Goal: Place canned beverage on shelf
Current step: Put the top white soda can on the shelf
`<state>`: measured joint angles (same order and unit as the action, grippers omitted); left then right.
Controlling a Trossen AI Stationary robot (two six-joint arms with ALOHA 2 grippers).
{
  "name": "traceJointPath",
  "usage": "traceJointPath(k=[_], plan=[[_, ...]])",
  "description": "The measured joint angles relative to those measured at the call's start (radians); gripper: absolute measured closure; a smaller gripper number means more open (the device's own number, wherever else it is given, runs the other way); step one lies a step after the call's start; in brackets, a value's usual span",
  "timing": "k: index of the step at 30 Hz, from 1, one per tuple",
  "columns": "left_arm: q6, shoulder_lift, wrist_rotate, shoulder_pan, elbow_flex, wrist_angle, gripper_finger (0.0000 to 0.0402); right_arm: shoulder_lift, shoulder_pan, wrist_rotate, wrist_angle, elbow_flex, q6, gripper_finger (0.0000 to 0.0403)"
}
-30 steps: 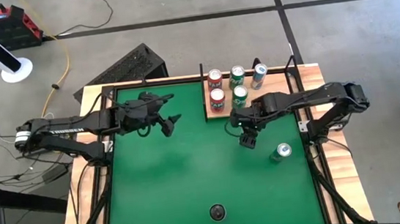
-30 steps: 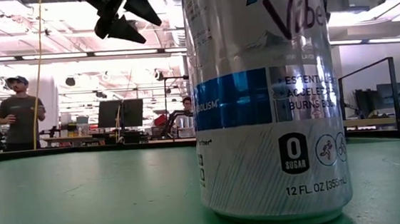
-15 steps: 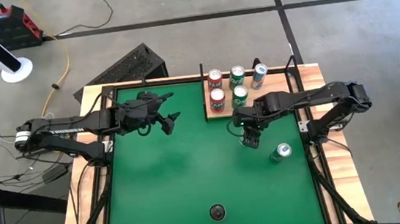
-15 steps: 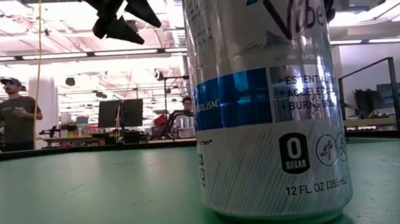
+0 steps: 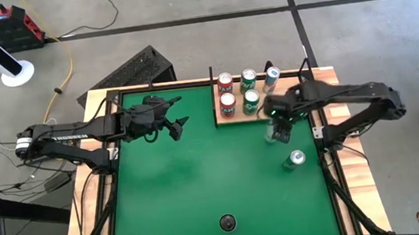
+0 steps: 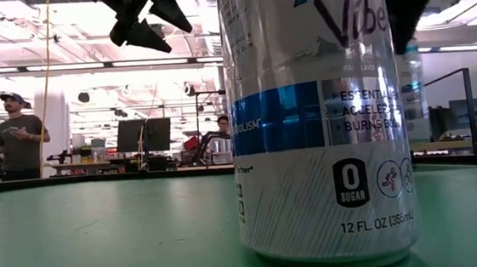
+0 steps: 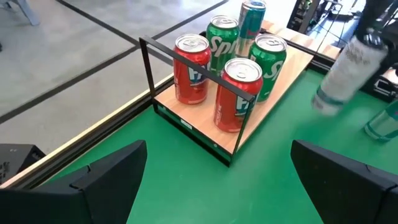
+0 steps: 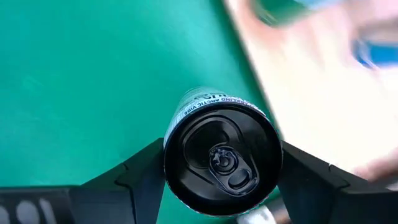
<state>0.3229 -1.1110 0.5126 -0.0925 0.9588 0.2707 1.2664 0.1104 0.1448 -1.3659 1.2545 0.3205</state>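
With the right end effector [image 8: 217, 171] clamped on the black-topped can [image 8: 222, 161], correct placement required upright carriage to the shelf's [image 7: 283, 78] bare strip, clearing the standing cans [image 7: 242, 93].

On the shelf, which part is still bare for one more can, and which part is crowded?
The shelf is crowded at its left end: two red cans, two green cans and a slim blue can stand close together. Its right part, toward the table rim, is bare wood. The right end effector holds a white can over the felt beside that part.
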Motion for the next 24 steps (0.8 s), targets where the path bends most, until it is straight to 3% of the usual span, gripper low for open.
traceJointPath(k=[4,10,24], plan=[[0.008,0.000,0.001,0.000,0.000,0.000,0.0017,-0.075,0.089,0.045,-0.086,0.000,-0.054,0.0125],[0.021,0.000,0.018,0.000,0.000,0.000,0.0017,-0.152,0.283,0.045,-0.082,0.001,-0.203,0.0125],[0.058,0.000,0.038,0.000,0.000,0.000,0.0017,-0.018,0.752,-0.023,0.060,0.003,-0.655,0.0125]])
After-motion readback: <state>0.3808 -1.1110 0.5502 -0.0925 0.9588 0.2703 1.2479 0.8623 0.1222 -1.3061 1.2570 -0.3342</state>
